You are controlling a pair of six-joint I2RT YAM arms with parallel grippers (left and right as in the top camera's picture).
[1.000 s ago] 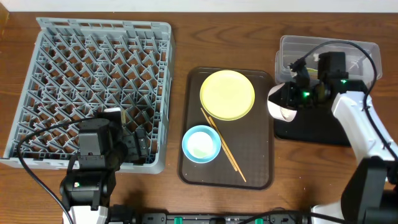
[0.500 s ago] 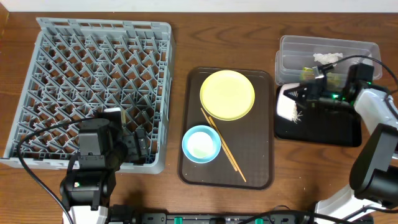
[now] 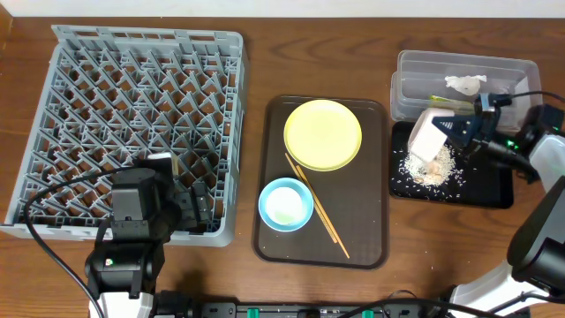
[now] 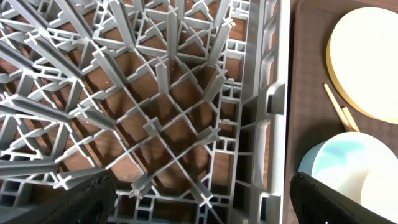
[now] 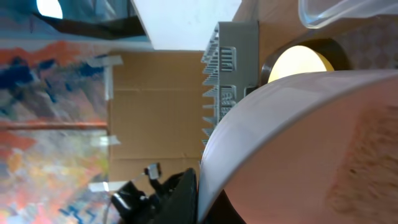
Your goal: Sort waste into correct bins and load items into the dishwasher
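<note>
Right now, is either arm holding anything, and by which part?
The right gripper holds the white bowl by its rim, over the black tray. The left gripper holds nothing.

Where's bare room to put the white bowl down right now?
Grey lattice dish rack: far and left cells empty; left arm over the near-right corner. Dark brown serving tray: bare strip right of the thin wooden chopsticks. Shallow black tray: left half strewn with whitish rice scraps, right end bare.

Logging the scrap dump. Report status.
Left gripper open, empty, over rack corner. Right gripper shut on white bowl, tipped over black tray. Rice on tray. No obstruction seen.
</note>
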